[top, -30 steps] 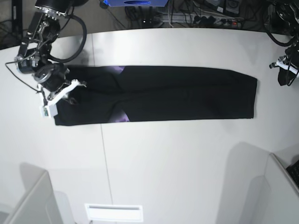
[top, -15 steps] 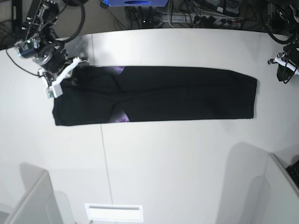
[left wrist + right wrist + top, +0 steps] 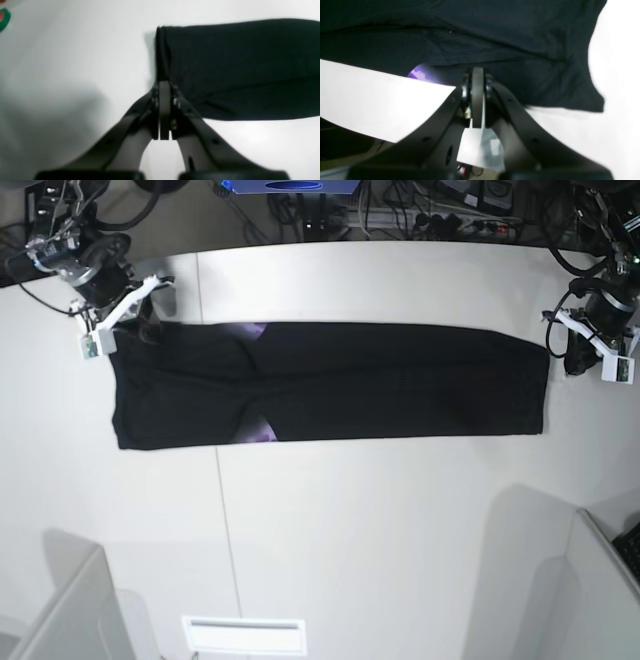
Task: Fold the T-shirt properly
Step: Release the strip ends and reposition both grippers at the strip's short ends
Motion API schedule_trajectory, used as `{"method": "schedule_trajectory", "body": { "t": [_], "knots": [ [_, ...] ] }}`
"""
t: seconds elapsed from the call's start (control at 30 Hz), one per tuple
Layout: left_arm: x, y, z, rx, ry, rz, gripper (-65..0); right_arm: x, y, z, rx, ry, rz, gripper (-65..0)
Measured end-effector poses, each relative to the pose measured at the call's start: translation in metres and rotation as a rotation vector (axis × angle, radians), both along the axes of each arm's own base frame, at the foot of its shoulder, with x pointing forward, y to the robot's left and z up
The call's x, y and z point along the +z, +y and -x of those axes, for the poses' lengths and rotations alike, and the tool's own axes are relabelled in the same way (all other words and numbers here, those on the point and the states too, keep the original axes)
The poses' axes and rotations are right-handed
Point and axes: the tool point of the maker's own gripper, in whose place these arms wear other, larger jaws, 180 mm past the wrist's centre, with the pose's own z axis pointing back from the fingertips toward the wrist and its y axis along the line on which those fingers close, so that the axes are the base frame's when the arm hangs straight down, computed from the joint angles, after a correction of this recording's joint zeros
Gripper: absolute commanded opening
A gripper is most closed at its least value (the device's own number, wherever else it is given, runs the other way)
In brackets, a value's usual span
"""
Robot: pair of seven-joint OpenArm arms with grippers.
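Observation:
The black T-shirt [image 3: 330,383] lies flat on the white table [image 3: 380,520] as a long folded strip, with bits of purple print [image 3: 258,430] showing. My right gripper [image 3: 148,328] hovers at the strip's far-left corner, shut and empty. In the right wrist view its tips [image 3: 477,72] stand over black T-shirt cloth [image 3: 495,35] near a purple print patch [image 3: 416,73]. My left gripper [image 3: 576,363] is shut just off the strip's right end. In the left wrist view its tips [image 3: 164,85] sit at the T-shirt's edge [image 3: 237,70], with nothing seen between them.
Grey partitions stand at the near left [image 3: 70,610] and near right [image 3: 600,590]. A white slotted plate [image 3: 243,635] lies at the front edge. Cables and gear [image 3: 450,220] crowd the space behind the table. A green and red sticker [image 3: 3,16] marks the table.
My right gripper has drawn back off the shirt's left end toward the table's far-left corner. My left gripper has come in toward the strip's right edge. The shirt has not shifted.

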Motion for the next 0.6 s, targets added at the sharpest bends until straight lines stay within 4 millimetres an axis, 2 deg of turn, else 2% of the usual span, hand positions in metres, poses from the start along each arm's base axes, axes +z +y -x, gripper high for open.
{"method": "schedule_trajectory", "body": {
  "t": [0.1, 0.27, 0.37, 0.47, 0.53, 0.6],
  "knots": [
    [-0.002, -0.003, 0.000, 0.002, -0.001, 0.010, -64.7, -0.010, -0.004, 0.006, -0.011, 0.034, 0.002, -65.0],
    [-0.002, -0.002, 0.001, -0.001, 0.000, 0.008, -28.5, -0.018, -0.005, 0.009, -0.024, 0.057, -0.012, -65.0],
    [0.003, -0.008, -0.002, -0.006, -0.027, 0.055, -14.0, -0.018, -0.005, 0.009, -0.024, 0.057, -0.012, -65.0],
    [0.007, -0.017, -0.007, -0.001, -0.083, 0.186, -9.7, -0.018, -0.005, 0.008, -0.024, 0.056, -0.012, -65.0],
    [-0.006, -0.012, -0.004, 0.032, -0.071, 0.252, -10.2, -0.018, -0.006, 0.008, -0.024, 0.056, -0.011, -65.0],
    [-0.028, -0.004, 0.003, 0.075, -0.006, 0.272, -10.2, -0.018, -0.006, 0.008, -0.024, 0.055, -0.012, -65.0]
  ]
}}
